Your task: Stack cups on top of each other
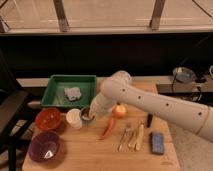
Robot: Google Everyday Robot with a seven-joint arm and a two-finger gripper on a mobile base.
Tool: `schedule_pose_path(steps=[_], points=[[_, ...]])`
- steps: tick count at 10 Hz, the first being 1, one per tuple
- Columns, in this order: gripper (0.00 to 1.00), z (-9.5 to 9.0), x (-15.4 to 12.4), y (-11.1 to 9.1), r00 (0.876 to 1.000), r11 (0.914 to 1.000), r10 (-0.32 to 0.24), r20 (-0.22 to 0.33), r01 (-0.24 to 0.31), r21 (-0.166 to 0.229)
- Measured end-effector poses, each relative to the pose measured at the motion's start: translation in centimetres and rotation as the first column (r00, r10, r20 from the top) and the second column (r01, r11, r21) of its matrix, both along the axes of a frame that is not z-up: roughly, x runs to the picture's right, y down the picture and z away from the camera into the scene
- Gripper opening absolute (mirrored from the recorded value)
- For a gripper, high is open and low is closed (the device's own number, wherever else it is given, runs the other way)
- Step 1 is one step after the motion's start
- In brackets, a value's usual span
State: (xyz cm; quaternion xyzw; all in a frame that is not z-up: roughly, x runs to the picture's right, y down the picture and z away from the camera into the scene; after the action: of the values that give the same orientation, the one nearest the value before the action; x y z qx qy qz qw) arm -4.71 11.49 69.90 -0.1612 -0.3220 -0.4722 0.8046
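One white robot arm [150, 102] sweeps in from the right across a wooden table [95, 150], its claw [89, 116] closed on the steel cup [86, 114], just in front of a green tray [70, 90]. The steel cup is held in the air near the cream-white cup [73, 118], close enough that the two seem to touch, though contact cannot be made out for certain. Inside the tray, at the back left of the table, lies a grey-blue lump [73, 93] that is too blurred to identify. A purple bowl [46, 146] sits at the front left corner, with an orange bowl [48, 119] behind it and just left of the cream-white cup. Right of the claw, a round yellow-orange fruit [119, 110] rests partly under the arm, and a red chilli pepper [108, 129] lies slanted just in front of it. Further right, several pieces of pale cutlery [131, 137] lie side by side, with a blue rectangular sponge [157, 142] near the table's right edge and a small dark object [149, 120] behind it.
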Motion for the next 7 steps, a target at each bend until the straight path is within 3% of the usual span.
schedule_pose_path(steps=[3,7], points=[[0.0,0.1,-0.4,-3.6,0.999,0.9983,-0.037,-0.021,0.038,0.043],[0.0,1.7,-5.2,-3.7,0.994,0.9949,-0.097,0.051,0.095,0.033]])
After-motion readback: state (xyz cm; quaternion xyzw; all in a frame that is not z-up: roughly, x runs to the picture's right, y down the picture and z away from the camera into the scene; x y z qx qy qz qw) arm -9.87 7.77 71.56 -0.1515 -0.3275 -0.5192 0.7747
